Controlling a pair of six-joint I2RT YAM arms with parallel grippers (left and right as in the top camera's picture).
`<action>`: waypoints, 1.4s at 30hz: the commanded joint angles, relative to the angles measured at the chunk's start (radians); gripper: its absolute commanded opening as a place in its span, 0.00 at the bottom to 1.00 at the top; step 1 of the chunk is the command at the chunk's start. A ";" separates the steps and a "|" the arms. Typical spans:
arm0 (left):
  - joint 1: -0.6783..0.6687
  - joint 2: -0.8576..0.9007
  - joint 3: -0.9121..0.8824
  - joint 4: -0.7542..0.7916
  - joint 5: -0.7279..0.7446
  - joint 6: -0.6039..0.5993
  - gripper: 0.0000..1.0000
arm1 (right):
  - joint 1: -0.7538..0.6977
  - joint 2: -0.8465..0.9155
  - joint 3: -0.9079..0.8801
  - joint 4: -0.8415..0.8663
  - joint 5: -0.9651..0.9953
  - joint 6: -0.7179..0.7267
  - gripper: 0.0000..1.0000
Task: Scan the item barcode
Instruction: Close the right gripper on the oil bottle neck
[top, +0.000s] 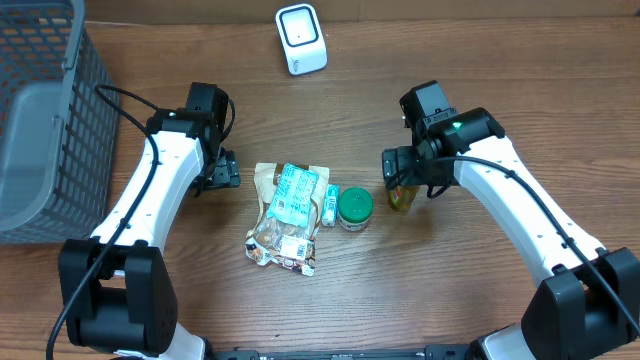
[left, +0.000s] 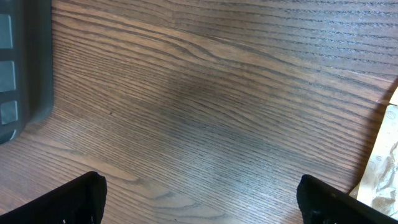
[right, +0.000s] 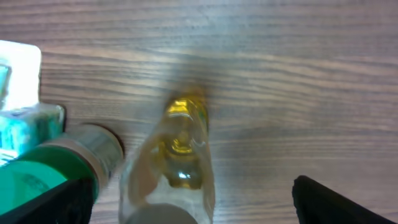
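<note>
Inside wide-open right hand (right: 196, 199): clear bottle (right: 180, 134), yellow liquid, not gripped; left hand (left: 202, 202) open over table (left: 217, 93).

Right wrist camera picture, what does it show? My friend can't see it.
A small clear bottle with yellow inside sits between the dark fingers of the open right gripper. A green-lidded jar is beside it on the wooden table.

Wood-grain counter (top: 450, 290), six things sitting on it.
A grey mesh basket (top: 40, 110) is occupying the left edge and a white scanner (top: 301, 38) is sitting far-middle. A crinkled snack pouch (top: 288, 215) is lying centre, with a small teal pack (top: 329, 205), a green-lidded jar (top: 354, 208) and a clear bottle (top: 400, 198) of yellow liquid lining up rightward.
</note>
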 joint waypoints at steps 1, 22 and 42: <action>0.002 -0.019 0.018 0.001 -0.013 -0.013 0.99 | -0.001 0.001 0.012 0.023 -0.036 0.000 1.00; 0.002 -0.019 0.018 0.001 -0.013 -0.013 1.00 | -0.001 0.002 -0.019 0.027 -0.042 0.000 0.81; 0.002 -0.019 0.018 0.001 -0.013 -0.013 1.00 | -0.001 0.002 -0.020 0.002 -0.043 0.003 0.77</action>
